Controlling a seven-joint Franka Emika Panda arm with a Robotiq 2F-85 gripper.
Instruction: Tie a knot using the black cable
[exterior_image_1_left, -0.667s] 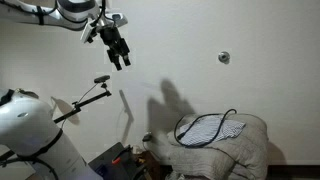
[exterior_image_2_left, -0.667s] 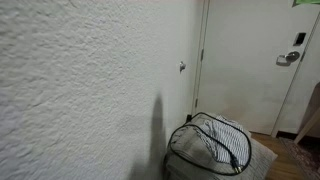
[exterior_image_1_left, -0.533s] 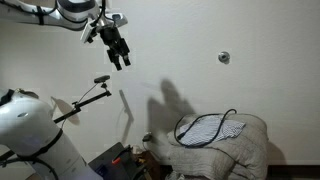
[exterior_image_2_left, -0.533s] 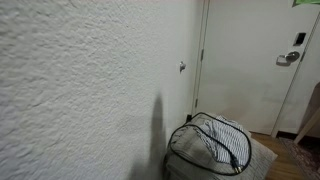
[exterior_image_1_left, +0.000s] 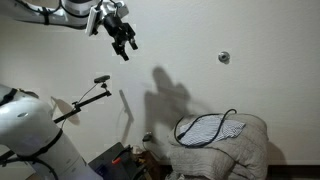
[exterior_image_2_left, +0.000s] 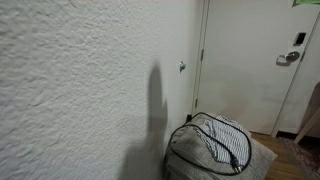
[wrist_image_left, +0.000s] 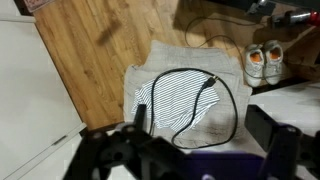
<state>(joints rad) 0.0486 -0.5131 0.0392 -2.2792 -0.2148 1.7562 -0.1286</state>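
Foreground, exterior view: white robot base at lower left. A thin black rod w/ small camera on its end slants up beside it.

Arm reaches across the top of the frame. Gripper hangs high, close to the wall, pointing down and sideways. Fingers spread apart, nothing held. Wrist view agrees: one dark finger at right edge, its mate at left, wide gap between. The gripper's shadow falls on the wall below it.

Black cable sits well below and to the side of the gripper, no contact. It lies in one loose loop on a striped cloth, roughly following the cloth's edge. Wrist view shows the loop around the stripes, w/ one end running in toward the middle. No knot seen. In the exterior view nearer the door, the cable drapes over the rounded pile.

Cloth rests on a grey blanket, bunched on the wood floor against the wall.

Pair of shoes beside the blanket, seen from the wrist.

Further back: small round fitting on the wall, above the pile. White door w/ lever handle at far end.
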